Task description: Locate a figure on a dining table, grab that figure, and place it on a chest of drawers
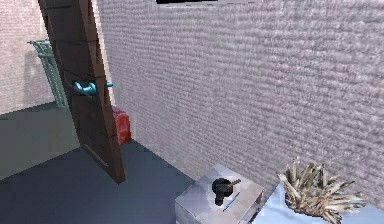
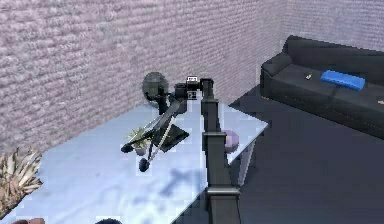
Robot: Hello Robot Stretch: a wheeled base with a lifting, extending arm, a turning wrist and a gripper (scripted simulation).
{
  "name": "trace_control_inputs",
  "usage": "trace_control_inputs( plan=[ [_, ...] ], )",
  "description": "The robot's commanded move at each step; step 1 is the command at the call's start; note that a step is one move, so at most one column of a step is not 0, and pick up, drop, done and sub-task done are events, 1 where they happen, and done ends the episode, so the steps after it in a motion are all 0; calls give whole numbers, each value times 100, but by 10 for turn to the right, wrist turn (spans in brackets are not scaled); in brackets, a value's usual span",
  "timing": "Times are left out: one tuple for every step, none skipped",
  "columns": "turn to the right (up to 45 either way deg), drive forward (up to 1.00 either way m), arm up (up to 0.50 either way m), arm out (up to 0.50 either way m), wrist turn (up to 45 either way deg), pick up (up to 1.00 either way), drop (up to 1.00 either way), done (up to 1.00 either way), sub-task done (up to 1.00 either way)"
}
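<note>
Pale-blue worktop (image 2: 90, 180) bears a dark rounded blob (image 2: 153, 84), maybe the figure, near the claw (image 2: 135, 156); the claw's tips show against the worktop, so whether it holds anything cannot be told.

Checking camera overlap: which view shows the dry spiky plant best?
The forward view. The dry spiky plant sits at that view's lower right, nearly whole, with its pale stalks fanning out clearly. The arm side view catches part of the same plant, cut off by its left edge.
</note>
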Motion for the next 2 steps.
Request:
trace_control_inputs(
  plan=[
    [0,0,0,0,450,0,0,0,0],
    [0,0,0,0,450,0,0,0,0]
  ],
)
